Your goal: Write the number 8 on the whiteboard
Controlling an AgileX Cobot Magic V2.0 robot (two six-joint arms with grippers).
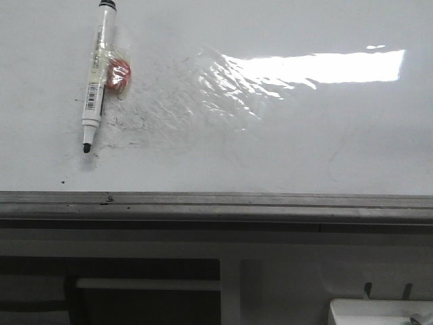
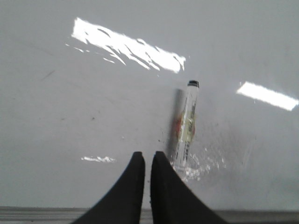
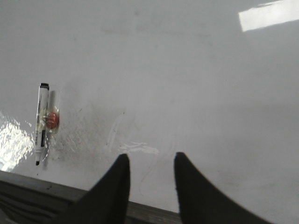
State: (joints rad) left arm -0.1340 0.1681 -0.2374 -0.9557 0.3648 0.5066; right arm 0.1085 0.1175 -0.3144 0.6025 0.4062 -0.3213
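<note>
**Inspector A:** Classification of premises?

**Inspector B:** Robot test bench or lab, as far as can be judged. The front view is filled by a large glossy whiteboard (image 1: 284, 135) with a grey metal edge rail (image 1: 216, 202) along its near side.

**Inspector A:** Supporting evidence?

**Inspector B:** A marker pen (image 1: 95, 78) lies on the board, taped down beside a red piece (image 1: 119, 74). A wrinkled shiny film patch (image 1: 210, 91) and faint smudges mark the surface. Strip-light glare (image 1: 338, 66) reflects off it. Below the rail, plain grey framework (image 1: 230, 284) shows.

**Inspector A:** Any domestic furnishings?

**Inspector B:** Cannot tell beyond that.
</note>
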